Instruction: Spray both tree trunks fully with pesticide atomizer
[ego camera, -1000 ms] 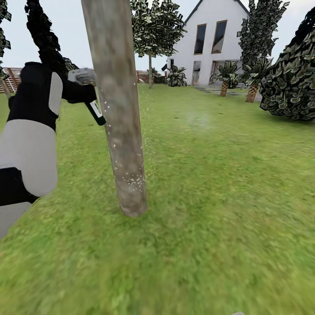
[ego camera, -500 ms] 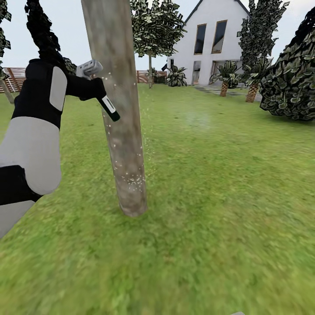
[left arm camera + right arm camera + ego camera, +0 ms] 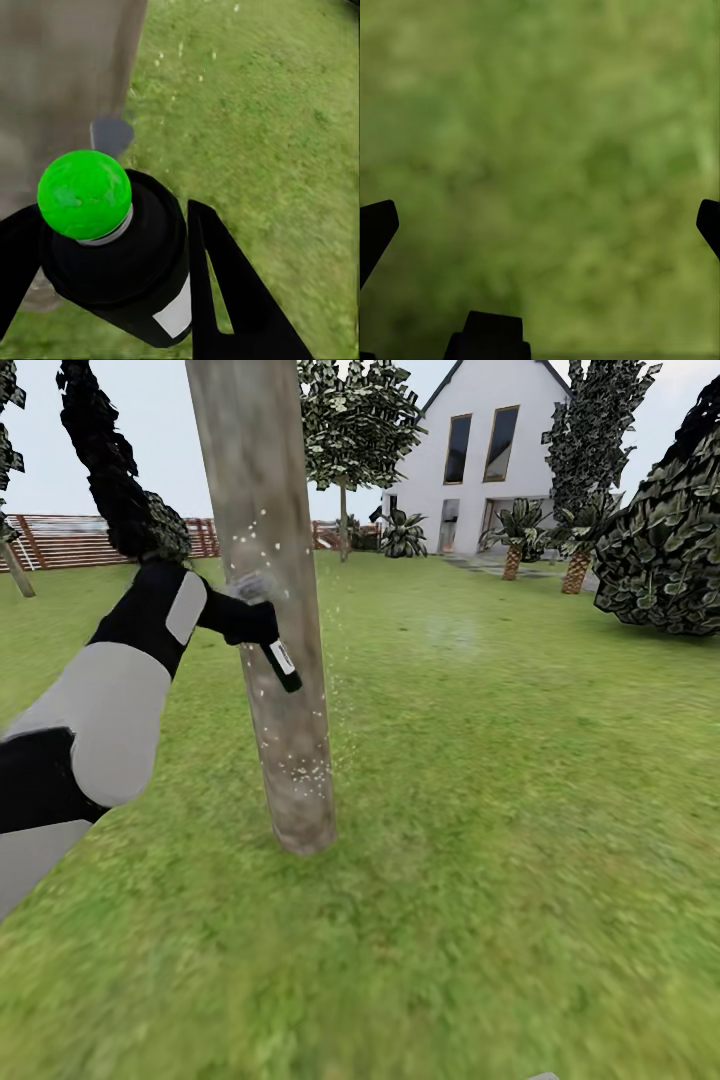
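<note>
Pesticide atomizer is held by the left end effector, whose fingers are closed around the black bottle body. In the head view the bottle is tilted, with its base lowest and its light grey trigger head uppermost, and it is seen directly against the tree trunk; whether contact is made cannot be told. In the left wrist view the atomizer is seen end-on between the two black fingers, with a bright green round marker over it and a white label patch on its side; the trunk is close behind.

White pesticide specks are scattered over the trunk, most densely in a patch on its lower-middle part, with further specks above the atomizer and on the grass just beside the trunk.

The right end effector is seen in the right wrist view with its two fingertips spread wide apart and nothing between them, over blurred grass.

Beyond the trunk, a white house, a brown slatted fence and a second tree are visible.
</note>
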`<state>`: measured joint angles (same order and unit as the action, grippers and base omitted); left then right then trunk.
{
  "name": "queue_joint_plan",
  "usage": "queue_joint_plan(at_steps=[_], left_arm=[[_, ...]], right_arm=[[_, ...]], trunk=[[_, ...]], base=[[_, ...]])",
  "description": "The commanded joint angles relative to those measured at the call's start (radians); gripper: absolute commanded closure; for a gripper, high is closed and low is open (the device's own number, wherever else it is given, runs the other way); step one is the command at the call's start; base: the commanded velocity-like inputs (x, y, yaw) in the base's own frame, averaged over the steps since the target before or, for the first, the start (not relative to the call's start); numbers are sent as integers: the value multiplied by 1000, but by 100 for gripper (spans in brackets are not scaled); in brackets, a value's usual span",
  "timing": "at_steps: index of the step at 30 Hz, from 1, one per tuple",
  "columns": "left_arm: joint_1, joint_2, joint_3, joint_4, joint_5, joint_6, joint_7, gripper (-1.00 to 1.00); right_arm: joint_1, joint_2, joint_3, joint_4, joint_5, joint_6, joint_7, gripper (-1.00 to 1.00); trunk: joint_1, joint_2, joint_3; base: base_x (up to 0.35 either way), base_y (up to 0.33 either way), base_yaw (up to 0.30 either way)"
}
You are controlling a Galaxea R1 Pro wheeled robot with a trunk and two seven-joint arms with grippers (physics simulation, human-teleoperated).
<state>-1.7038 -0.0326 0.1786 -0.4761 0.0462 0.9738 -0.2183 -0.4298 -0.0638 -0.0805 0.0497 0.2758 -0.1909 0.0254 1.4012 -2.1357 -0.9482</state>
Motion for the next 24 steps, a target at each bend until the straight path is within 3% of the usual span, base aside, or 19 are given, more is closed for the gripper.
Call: queue_joint_plan(at_steps=[1, 4, 6, 12, 15, 17, 19, 20, 24], left_arm=[[-1, 0, 6, 51, 7, -11, 3, 100], [-1, 0, 6, 138, 6, -42, 3, 100], [-1, 0, 6, 205, 6, -96, 4, 100], [-1, 17, 5, 256, 3, -120, 4, 100], [-1, 55, 4, 275, 3, -167, 4, 100], [-1, 73, 3, 337, 3, -189, 4, 100], [-1, 75, 3, 387, 4, -228, 4, 100], [0, 75, 3, 426, 4, -279, 4, 100], [36, 58, 2, 444, 4, -304, 2, 100]], right_arm=[[-2, -1, -8, 4, 6, -7, 2, -100], [-1, -1, -8, 4, 6, -7, 2, -100], [-1, -1, -8, 4, 6, -7, 2, -100], [-1, -1, -8, 4, 6, -7, 2, -100], [-1, -1, -8, 4, 6, -7, 2, -100], [-1, -1, -8, 4, 6, -7, 2, -100], [-1, -1, -8, 4, 6, -7, 2, -100], [-1, -1, -8, 4, 6, -7, 2, -100], [-1, -1, -8, 4, 6, -7, 2, -100]], trunk=[[0, 0, -1], [0, 0, -1], [0, 0, -1], [0, 0, -1], [0, 0, -1], [0, 0, -1], [0, 0, -1], [0, 0, -1], [0, 0, -1]], base=[[0, 0, 0], [0, 0, 0], [0, 0, 0], [0, 0, 0], [0, 0, 0], [0, 0, 0], [0, 0, 0], [0, 0, 0], [0, 0, 0]])
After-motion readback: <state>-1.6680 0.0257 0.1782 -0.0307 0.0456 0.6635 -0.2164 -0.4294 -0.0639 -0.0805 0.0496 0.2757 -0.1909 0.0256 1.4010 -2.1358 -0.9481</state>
